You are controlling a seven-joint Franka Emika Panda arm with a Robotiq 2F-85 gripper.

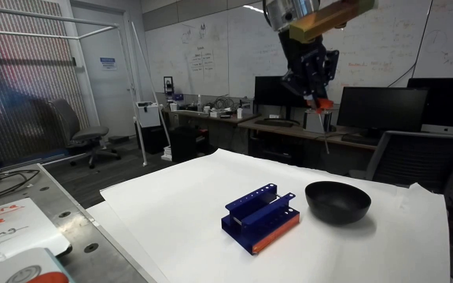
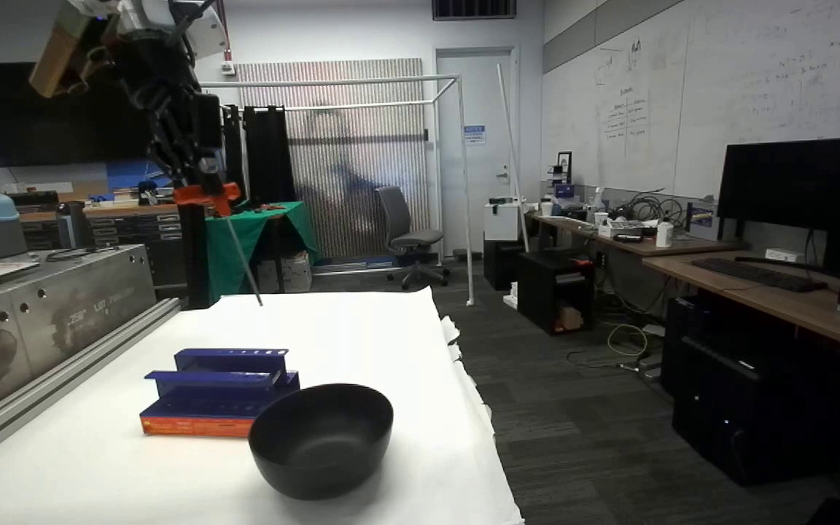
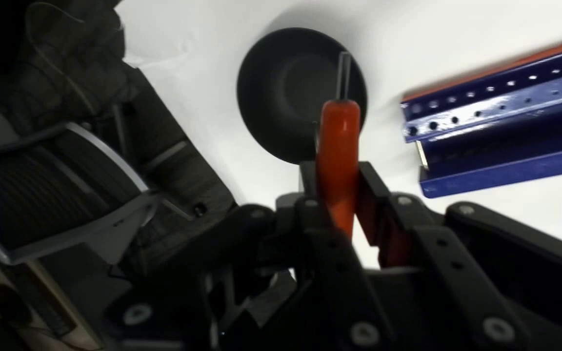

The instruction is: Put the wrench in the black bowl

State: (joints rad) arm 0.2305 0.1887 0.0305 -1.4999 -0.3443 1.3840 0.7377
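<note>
Tool [image 3: 338, 170]: one, on a single arm; fingers drawn in and clamped on the wrench [image 3: 340, 134] by its orange-red handle. Well above the surface [image 1: 179, 204] in both exterior views.

Wrench: in the tool. Handle crosswise between the fingertips; metal shaft points down and away from the tool at a slight slant, its tip the lowest part.

Black bowl [image 3: 293, 92]: below the tool, mouth up. In the wrist view it lies past the fingertips, its middle a little left of the shaft; the shaft's end overlaps the inner wall on the right. Whether the tip stands truly over the bowl or short of the rim is hard to settle, the height confusing both exterior views. Judged next: a small shift toward the bowl's middle, then a descent, shaft leading, and release. Likely risk: the slanted shaft catching the rim.

Rack [image 3: 505, 134]: dark blue, holed, with an orange-red side. Below the tool and to its right in the wrist view; apart from the bowl, a strip of white surface between them. Probably the tighter side for moving.

Surface edge: left of the tool in the wrist view, beyond the bowl; that margin looks wider than the rack-side gap.

Chair [image 1: 419, 161]: past that edge, farther from the tool than the bowl.

Monitor [image 1: 382, 109]: on a desk [image 1: 277, 128] behind the tool in an exterior view; farthest item listed.
</note>
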